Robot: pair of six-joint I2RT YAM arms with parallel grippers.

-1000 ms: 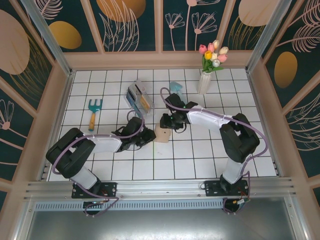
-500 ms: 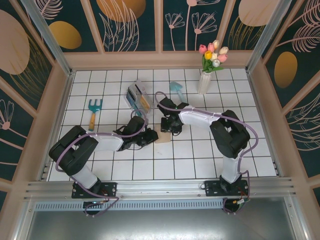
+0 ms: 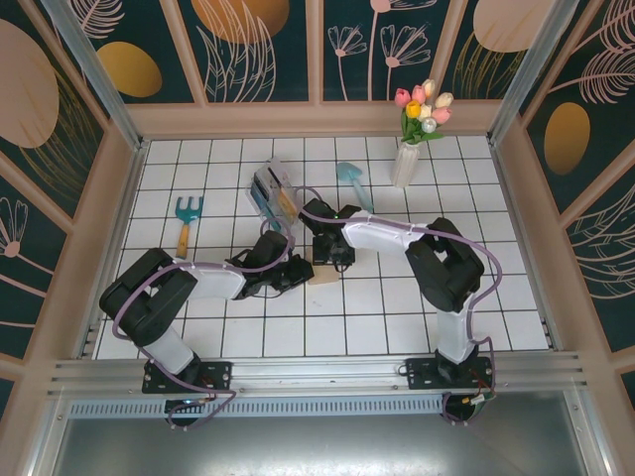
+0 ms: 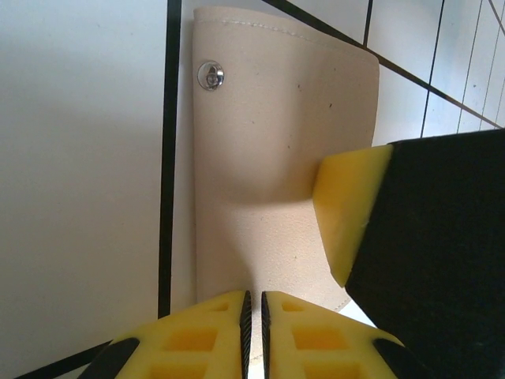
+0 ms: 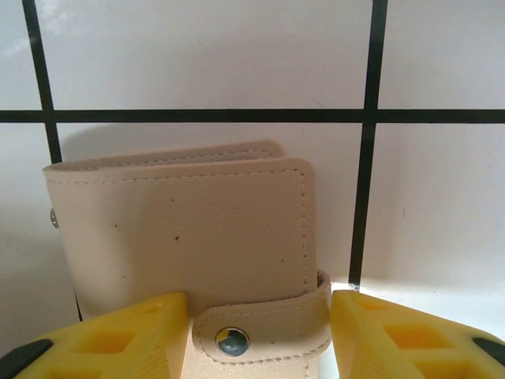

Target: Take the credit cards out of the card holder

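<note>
Card holder (image 3: pixel 322 271) lies flat on the tiled table (image 3: pixel 476 297), just left of centre in the top view, folded shut with the strap (image 5: pixel 264 316) snapped. I judge the credit cards are inside.

Right gripper (image 5: pixel 260 304) is open. Its pads flank the strap and the snap (image 5: pixel 230 340) at the bottom centre of the right wrist view. The holder's long side runs left-right there and its body extends up-frame.

Left gripper (image 4: pixel 254 304) comes in from the left in the top view, jaws closed to a slit at the holder's near edge. Can't tell if it pinches the edge or just presses on it.

The strap is on the right gripper's side, so popping it looks like the right arm's job while the left pins the holder.
</note>
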